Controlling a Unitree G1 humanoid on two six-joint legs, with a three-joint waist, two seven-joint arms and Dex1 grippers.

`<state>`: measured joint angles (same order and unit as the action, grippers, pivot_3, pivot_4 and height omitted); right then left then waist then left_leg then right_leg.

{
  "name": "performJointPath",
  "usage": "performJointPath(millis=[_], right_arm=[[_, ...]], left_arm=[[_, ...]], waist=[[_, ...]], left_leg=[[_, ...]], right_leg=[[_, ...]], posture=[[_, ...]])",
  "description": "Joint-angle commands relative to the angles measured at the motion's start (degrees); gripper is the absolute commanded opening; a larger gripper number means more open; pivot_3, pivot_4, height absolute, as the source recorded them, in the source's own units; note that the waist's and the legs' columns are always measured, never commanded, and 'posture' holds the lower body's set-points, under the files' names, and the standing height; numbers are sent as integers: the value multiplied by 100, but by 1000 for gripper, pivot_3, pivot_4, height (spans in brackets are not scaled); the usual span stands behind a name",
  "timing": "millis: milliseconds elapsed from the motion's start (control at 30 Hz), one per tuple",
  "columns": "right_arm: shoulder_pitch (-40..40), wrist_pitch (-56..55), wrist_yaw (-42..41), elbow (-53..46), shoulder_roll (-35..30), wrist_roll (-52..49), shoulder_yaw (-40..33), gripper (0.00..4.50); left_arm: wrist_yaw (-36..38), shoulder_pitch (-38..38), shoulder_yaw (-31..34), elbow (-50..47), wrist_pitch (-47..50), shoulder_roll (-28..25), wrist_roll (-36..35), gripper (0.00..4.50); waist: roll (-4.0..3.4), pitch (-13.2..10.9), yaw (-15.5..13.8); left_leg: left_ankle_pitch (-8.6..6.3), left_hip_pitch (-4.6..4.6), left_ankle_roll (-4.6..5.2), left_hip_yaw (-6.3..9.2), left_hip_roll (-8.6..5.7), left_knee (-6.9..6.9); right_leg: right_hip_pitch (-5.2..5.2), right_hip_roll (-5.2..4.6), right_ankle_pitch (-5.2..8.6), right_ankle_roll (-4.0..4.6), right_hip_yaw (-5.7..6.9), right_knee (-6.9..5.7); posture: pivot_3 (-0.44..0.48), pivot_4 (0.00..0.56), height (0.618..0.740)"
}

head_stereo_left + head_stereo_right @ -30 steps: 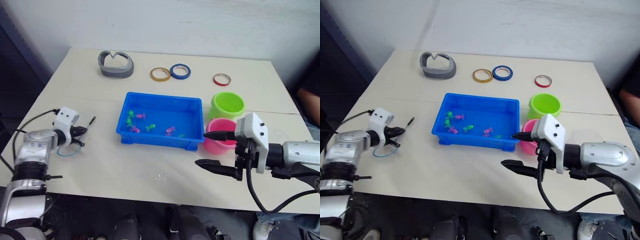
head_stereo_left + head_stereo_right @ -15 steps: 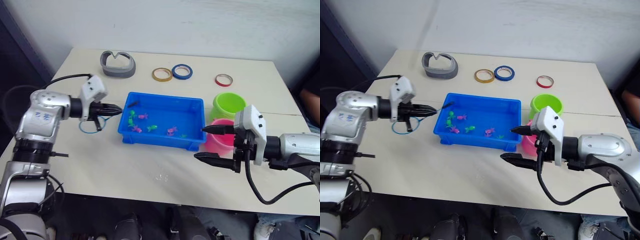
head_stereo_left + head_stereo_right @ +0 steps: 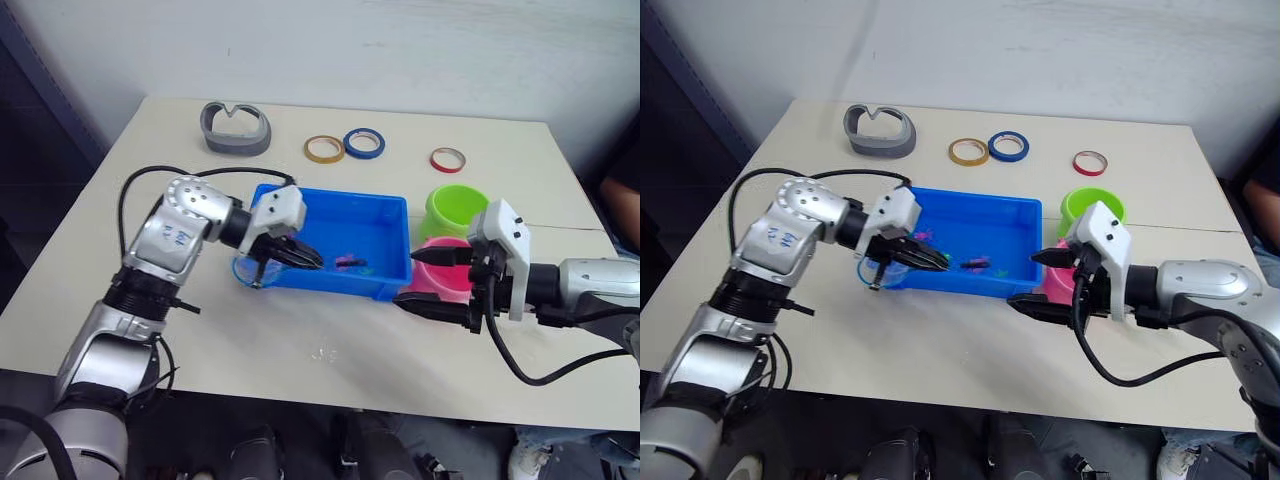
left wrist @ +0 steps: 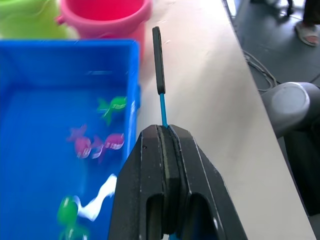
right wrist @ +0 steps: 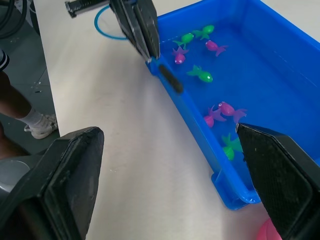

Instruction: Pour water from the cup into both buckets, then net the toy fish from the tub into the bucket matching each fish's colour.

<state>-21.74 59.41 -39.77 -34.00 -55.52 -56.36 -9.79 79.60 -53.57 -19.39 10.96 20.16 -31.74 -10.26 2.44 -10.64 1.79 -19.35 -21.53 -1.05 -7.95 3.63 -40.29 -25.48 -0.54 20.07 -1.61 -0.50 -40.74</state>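
The blue tub [image 3: 380, 215] sits in the middle of the table [image 3: 300, 350], and little green and pink toy fish [image 5: 200, 75] lie in it. The left gripper [image 3: 300, 257] is at the near left side of the tub, over its front edge. Its two black fingers [image 4: 165, 170] are pressed tight together on the thin handle of the net [image 4: 159, 70]. The black end of the handle sticks out past the fingertips and runs along the front wall of the tub, pointing toward the pink bucket [image 3: 445, 278]. The light-blue hoop of the net [image 3: 878, 272] hangs behind the gripper, just outside the near left corner of the tub, well above the table. The fish are beside the handle, inside the tub, not touching it. The right gripper [image 3: 432, 282] is near the front right corner of the tub, right in front of the pink bucket. Its two fingers [image 5: 70, 170] are spread wide apart and hold nothing. The tub corner and the bucket are just past the fingertips. The green bucket [image 3: 455, 208] stands right behind the pink one, both beside the right end of the tub. At the far side of the table lie a grey ring-shaped thing [image 3: 235, 128], a yellow tape ring [image 3: 321, 149], a blue tape ring [image 3: 361, 142] and a red tape ring [image 3: 446, 159], all well apart from both grippers.
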Motion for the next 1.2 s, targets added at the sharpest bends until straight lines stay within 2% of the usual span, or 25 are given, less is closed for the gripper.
performJointPath(millis=[33,433,800,933,1033,1133,1167,1200], right_arm=[[-111,121,146,-69,63,-136,-11,4500],[-192,237,383,-114,363,-196,200,4500],[-213,222,420,-125,393,-174,213,4500],[-242,196,394,-92,381,-155,196,3279],[-271,184,382,-70,382,-135,204,1718],[-291,174,369,-59,385,-112,218,346],[-291,168,360,-60,383,-106,219,96],[-289,164,351,-61,382,-103,218,96]], left_arm=[[107,-218,-57,-251,-115,132,-11,24],[20,-668,-158,90,-250,781,61,24],[85,-651,-161,91,-290,791,141,24],[109,-636,-145,64,-269,754,142,0],[106,-635,-144,78,-276,743,151,0],[102,-646,-135,96,-267,737,153,0],[105,-646,-134,92,-269,735,156,0],[106,-645,-135,86,-263,734,158,0]], waist=[[-1,0,9],[-6,-2,4],[-9,-3,1],[-9,-3,2],[-9,-3,1],[-9,-3,1],[-9,-3,1],[-9,-3,0]], left_leg=[[0,0,0,0,0,0],[0,-1,1,1,0,-1],[1,-1,1,2,0,-1],[1,-1,1,2,0,-1],[1,-1,1,2,0,-1],[1,-1,1,2,0,-1],[1,-1,1,2,0,-1],[1,-1,1,2,0,-1]], right_leg=[[0,0,0,0,0,0],[0,1,0,0,-1,-2],[0,1,0,0,-1,-2],[0,1,0,0,-1,-2],[0,1,0,0,-1,-2],[0,1,0,0,-1,-2],[0,1,0,0,-1,-2],[0,1,0,0,-1,-2]], posture=[[0,150,693],[0,150,693],[0,150,693],[0,150,693],[0,150,693],[0,150,693],[0,150,693],[0,150,693]])
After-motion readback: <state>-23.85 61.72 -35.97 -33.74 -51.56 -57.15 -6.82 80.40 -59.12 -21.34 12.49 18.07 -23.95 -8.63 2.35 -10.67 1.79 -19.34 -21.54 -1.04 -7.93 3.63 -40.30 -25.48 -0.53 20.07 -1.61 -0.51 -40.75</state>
